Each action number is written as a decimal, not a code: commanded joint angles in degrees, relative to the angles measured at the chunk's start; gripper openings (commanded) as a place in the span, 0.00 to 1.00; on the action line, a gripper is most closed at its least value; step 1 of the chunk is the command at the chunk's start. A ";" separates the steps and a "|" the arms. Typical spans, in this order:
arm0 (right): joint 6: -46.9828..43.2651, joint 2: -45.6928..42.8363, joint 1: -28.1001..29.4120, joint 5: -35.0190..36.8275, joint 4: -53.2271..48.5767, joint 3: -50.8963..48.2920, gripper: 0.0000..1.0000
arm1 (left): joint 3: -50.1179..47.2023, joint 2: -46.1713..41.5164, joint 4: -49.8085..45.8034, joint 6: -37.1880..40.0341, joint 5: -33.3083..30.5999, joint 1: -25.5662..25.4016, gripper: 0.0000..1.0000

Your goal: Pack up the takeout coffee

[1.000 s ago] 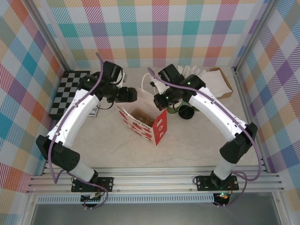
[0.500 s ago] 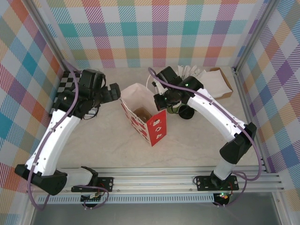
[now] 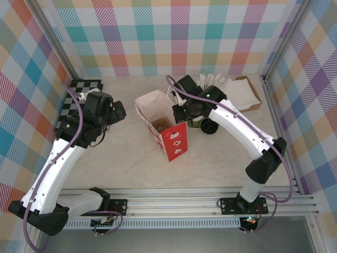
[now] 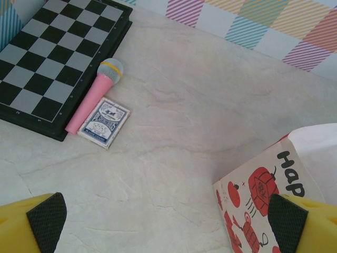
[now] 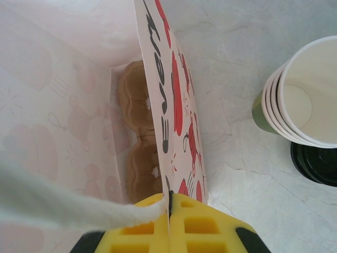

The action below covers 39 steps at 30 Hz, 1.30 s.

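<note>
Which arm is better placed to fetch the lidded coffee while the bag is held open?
Probably left: the left gripper is open and empty, while the right gripper is shut on the bag, pinching its wall. The takeout coffee stands beyond the bag, though.

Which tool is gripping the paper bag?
The right tool, shut on the paper bag's wall; the left tool hangs open, holding nothing.

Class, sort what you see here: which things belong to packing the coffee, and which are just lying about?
Belongs: takeout coffee, paper bag, cup carrier in the bag, right gripper shut on the bag's wall.
Lying about: chessboard, pink microphone, card deck, stack of lidless cups.
</note>
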 commanded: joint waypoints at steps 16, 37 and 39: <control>0.00 -1.34 0.36 0.65 7.17 -5.51 0.02 | -1.82 0.43 1.84 -1.32 1.95 0.83 1.00; 5.14 -23.17 -28.40 -15.25 9.78 -20.60 1.00 | -8.53 0.52 7.82 -9.89 7.75 0.94 1.00; 7.91 -24.15 -34.96 -17.94 12.75 -25.80 1.00 | -11.33 0.26 10.36 -12.68 11.70 0.92 1.00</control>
